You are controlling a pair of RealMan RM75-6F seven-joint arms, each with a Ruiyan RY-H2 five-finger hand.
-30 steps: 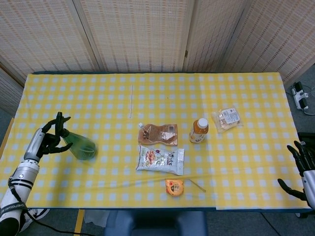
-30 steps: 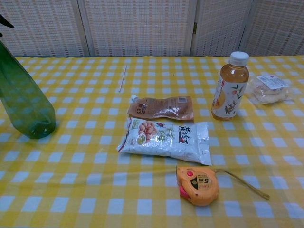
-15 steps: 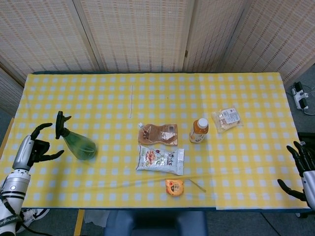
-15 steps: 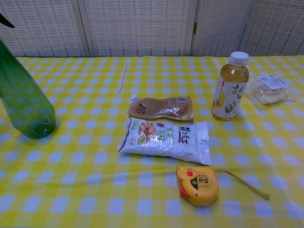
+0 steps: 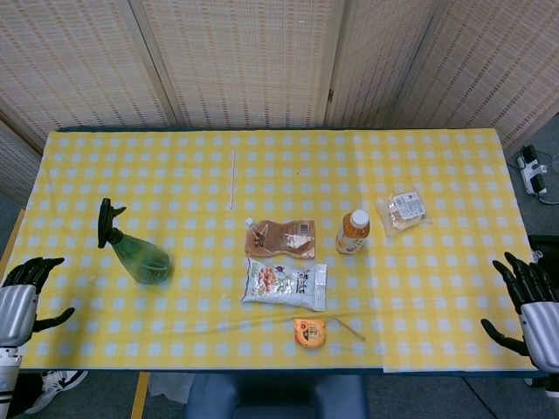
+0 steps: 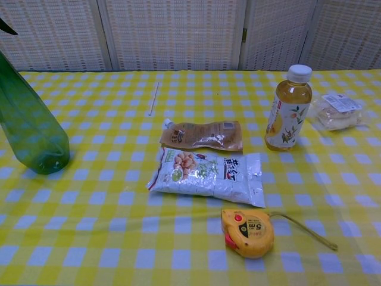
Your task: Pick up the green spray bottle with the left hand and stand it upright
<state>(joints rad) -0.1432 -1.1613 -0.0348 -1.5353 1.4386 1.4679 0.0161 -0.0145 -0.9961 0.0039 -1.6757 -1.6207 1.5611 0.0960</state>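
The green spray bottle (image 5: 140, 254) stands upright on the yellow checked tablecloth at the left, black trigger head on top. In the chest view the green spray bottle (image 6: 28, 125) fills the left edge, its top cut off. My left hand (image 5: 22, 295) hangs off the table's left front corner, well apart from the bottle, fingers spread and holding nothing. My right hand (image 5: 529, 301) hovers at the right edge of the table, fingers apart and empty. Neither hand shows in the chest view.
Mid-table lie a brown pouch (image 5: 281, 238), a snack bag (image 5: 286, 284) and an orange tape measure (image 5: 308, 333). A tea bottle (image 5: 354, 231) stands upright, with a small packet (image 5: 403, 210) to its right. A thin white stick (image 5: 232, 179) lies further back.
My left hand let go of the spray bottle and drew back left toward the front corner. The bottle stays standing. My right hand shifted slightly.
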